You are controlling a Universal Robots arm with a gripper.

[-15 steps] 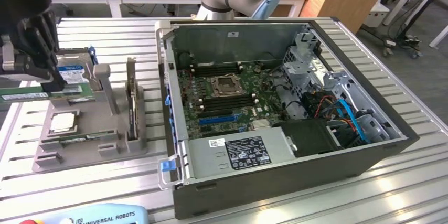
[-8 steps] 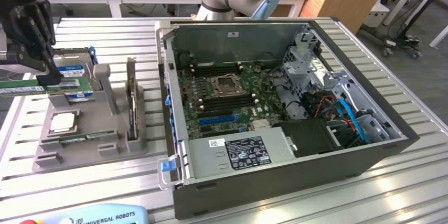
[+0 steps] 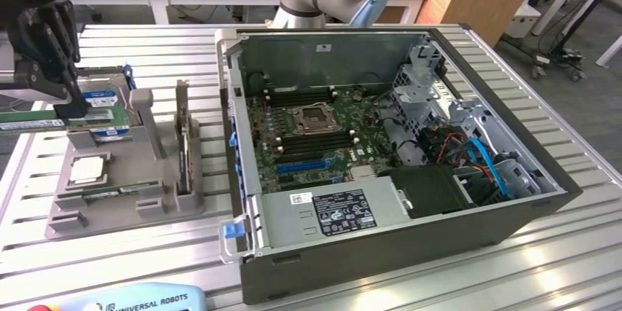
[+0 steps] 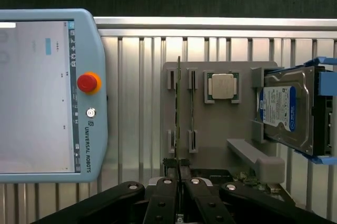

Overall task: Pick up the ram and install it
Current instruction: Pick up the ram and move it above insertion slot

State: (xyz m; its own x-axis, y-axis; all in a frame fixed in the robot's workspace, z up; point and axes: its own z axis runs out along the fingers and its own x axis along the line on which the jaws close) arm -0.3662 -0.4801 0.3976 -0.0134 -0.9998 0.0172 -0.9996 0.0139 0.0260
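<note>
One ram [image 4: 179, 108] sits clamped edgewise between the closed jaws.

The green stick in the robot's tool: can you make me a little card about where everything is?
tool: shut on the green stick
green stick: held level over the grey holder
silver chip: lying flat on the holder
hard drive: standing on edge in the holder
computer case: open, to the exterior view's right of the holder
</note>
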